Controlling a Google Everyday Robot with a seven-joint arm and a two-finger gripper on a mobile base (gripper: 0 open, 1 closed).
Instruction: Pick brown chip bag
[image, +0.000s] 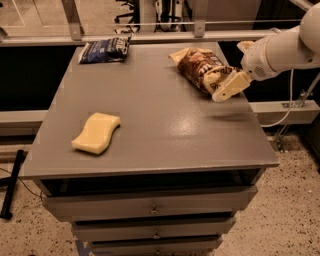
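- Brown chip bag (199, 69): flat on tabletop (150, 135), far right, not yet lifted.
- Claw (228, 87): at bag's near right end; wide open.
- Remaining: grasp, lift.

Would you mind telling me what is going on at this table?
A robot arm extends in from the right, and its gripper hangs over the table at the near end of the brown chip bag, which lies flat, not yet lifted. The blue bag at back left and the sponge at front left lie apart.
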